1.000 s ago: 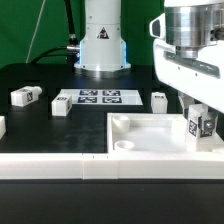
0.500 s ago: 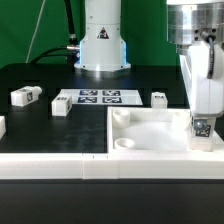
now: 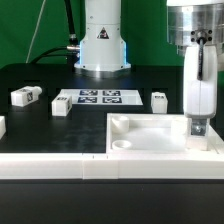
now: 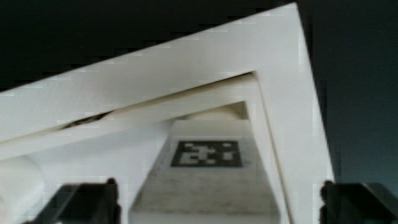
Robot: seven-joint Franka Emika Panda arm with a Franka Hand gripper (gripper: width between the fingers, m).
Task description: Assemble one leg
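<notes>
My gripper [image 3: 198, 120] hangs over the right corner of the large white square panel [image 3: 150, 128] at the exterior view's right. It is opening around the leg [image 3: 198, 128], a small white block standing upright, its lower end down inside the panel's raised rim. In the wrist view the leg [image 4: 210, 185] runs between the two dark fingertips [image 4: 86, 202], with its black-and-white tag facing the camera. My gripper [image 4: 221, 205] sits above the panel's corner rim [image 4: 267, 60]. The leg's lower end and the corner hole are hidden.
Four more small white blocks lie on the black table [image 3: 26, 96], [image 3: 62, 107], [image 3: 159, 99]. The marker board [image 3: 98, 98] lies before the robot base [image 3: 100, 45]. A white rail [image 3: 50, 167] runs along the front edge.
My gripper has turned about its vertical axis. The leg has turned in the panel's right corner, and its tag no longer faces the exterior camera.
</notes>
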